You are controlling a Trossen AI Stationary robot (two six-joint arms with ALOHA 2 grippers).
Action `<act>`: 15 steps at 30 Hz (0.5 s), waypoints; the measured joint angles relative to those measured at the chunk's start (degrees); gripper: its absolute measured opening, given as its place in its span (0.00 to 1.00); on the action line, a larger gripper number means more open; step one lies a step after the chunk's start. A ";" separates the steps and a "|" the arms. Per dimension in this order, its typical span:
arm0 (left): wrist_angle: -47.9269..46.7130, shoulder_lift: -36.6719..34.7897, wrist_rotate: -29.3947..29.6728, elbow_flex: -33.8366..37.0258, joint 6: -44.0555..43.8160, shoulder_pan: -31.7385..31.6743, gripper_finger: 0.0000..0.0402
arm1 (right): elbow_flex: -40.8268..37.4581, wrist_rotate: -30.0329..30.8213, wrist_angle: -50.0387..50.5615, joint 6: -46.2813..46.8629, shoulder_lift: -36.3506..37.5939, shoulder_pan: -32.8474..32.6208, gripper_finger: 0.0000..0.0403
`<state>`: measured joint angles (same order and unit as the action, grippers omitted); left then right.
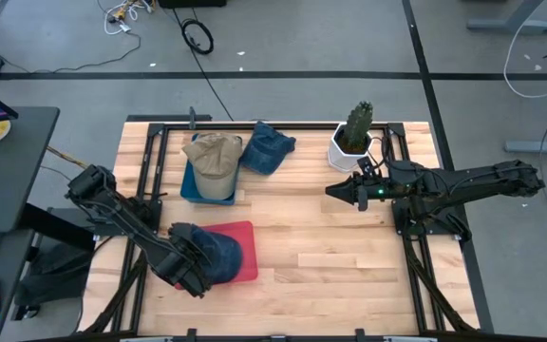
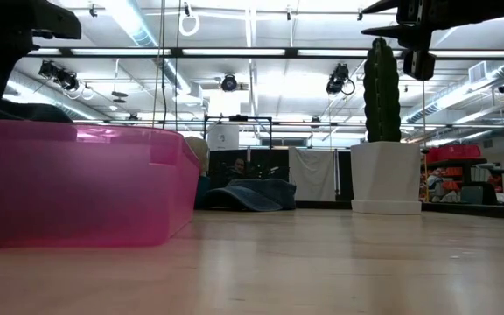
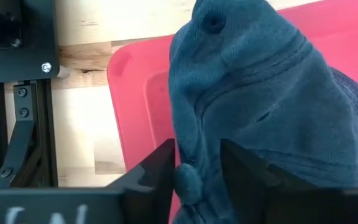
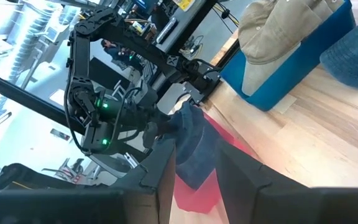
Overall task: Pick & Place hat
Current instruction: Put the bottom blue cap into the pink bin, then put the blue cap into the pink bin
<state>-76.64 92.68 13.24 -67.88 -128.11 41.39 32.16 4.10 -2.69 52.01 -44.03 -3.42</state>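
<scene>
I see bright ceiling lights (image 2: 138,22) glaring in the low view. The pink bin (image 2: 77,179) up close looks blurry. The wooden table (image 1: 349,247) is evenly lit with soft shadows.

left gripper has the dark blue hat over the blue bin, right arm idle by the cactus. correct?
Not quite: the left gripper is letting go of the dark blue hat in the red bin, as the high view shows. The blue bin holds a tan hat. The right gripper does wait by the cactus.

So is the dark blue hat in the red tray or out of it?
In it. The dark blue hat sits on the red tray, with the left claw opening around its edge.
</scene>
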 joint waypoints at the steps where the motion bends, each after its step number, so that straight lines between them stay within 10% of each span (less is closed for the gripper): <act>1: 0.12 -0.10 -0.28 -0.02 0.02 0.00 0.35 | 0.00 -0.01 -0.03 0.00 0.02 0.00 0.28; 15: -7.32 -0.96 3.45 -14.79 22.40 0.37 0.74 | 0.00 -0.71 0.18 0.02 0.00 0.00 0.40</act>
<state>-83.96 91.72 16.69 -82.66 -105.72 41.76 32.16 3.40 -2.51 52.03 -44.03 -3.42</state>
